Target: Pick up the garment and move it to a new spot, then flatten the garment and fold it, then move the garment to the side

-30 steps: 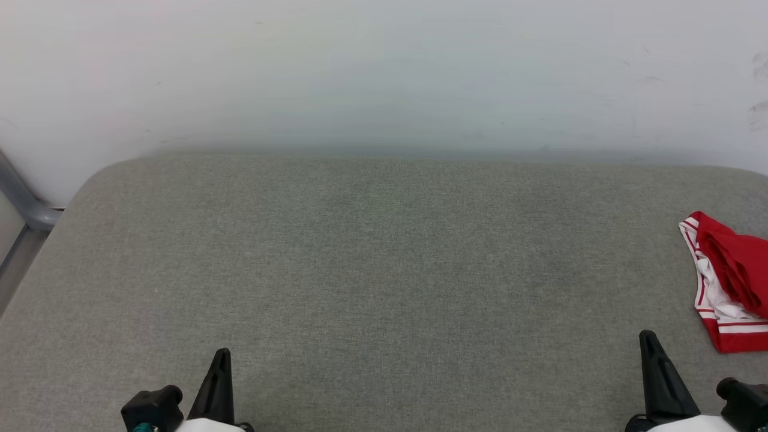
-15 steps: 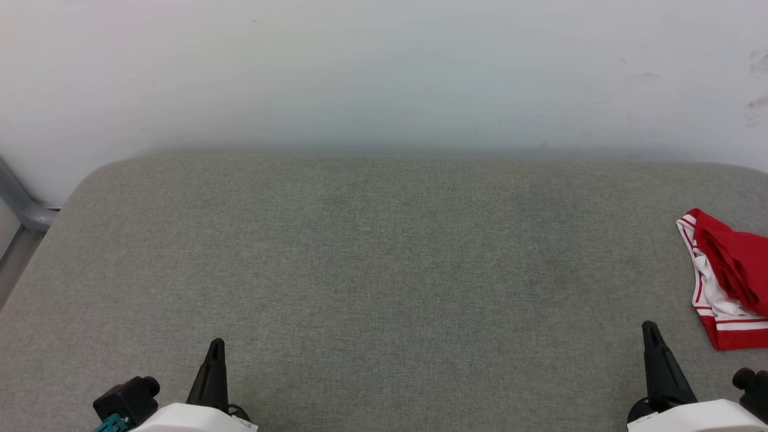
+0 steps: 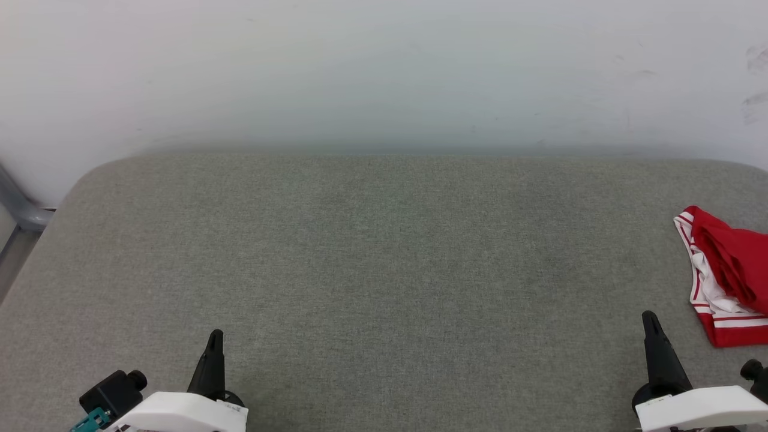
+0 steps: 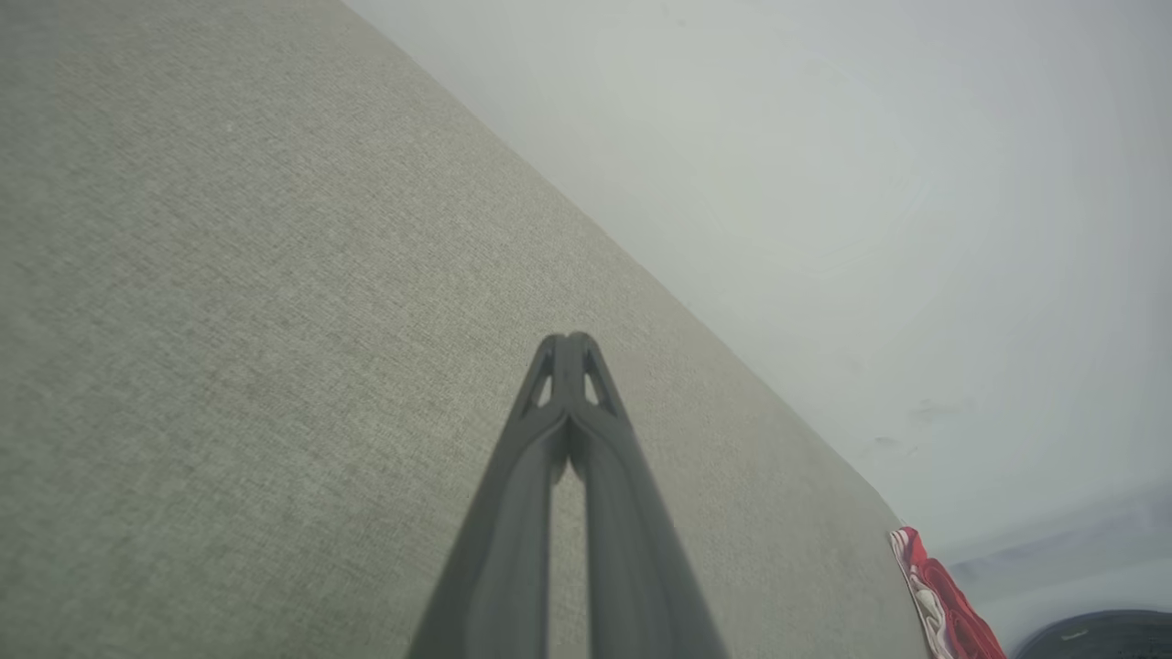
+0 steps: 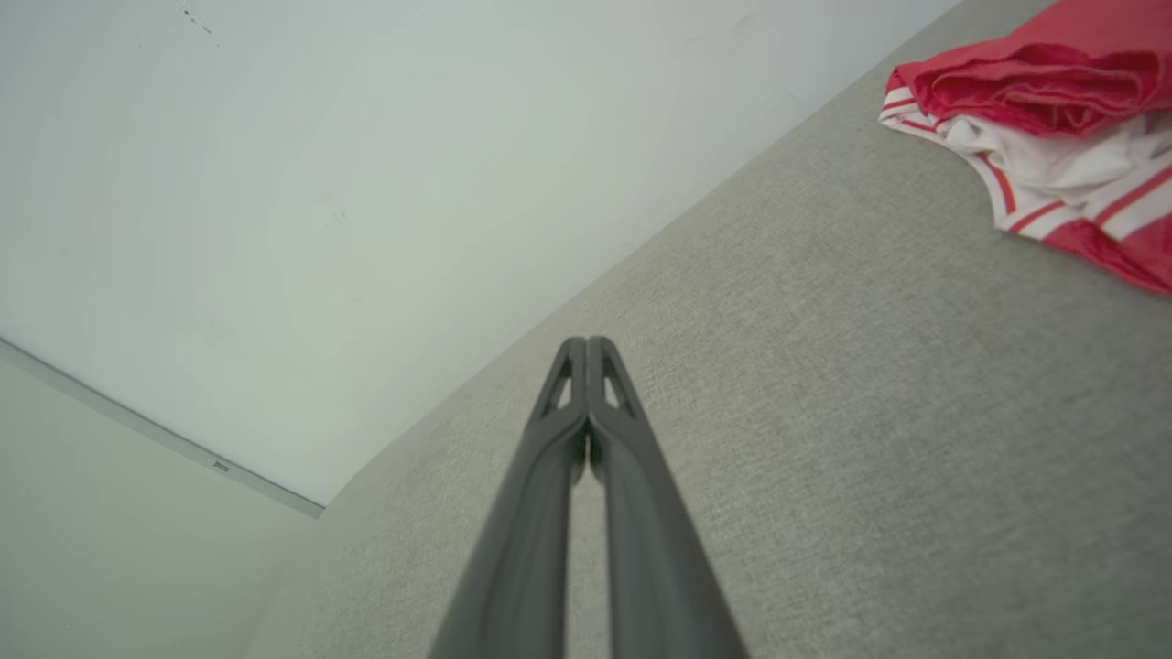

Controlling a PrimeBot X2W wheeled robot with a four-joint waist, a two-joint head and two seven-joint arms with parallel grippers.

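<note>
Left hand (image 4: 569, 342) and right hand (image 5: 587, 344), both pinched together, above gray cushion (image 3: 384, 252); garment (image 3: 729, 264) beside right.

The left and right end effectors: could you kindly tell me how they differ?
The right end effector sits near the garment; the left end effector sits far from it across the grey surface. In the head view, the left one leans rightward, the right one leftward. Both are shut and empty.

Shirt (image 3: 729, 270): crumpled, right of the right gripper (image 3: 650, 318), cut off by the picture's edge.
Shirt's chest: hidden in folds.
</note>
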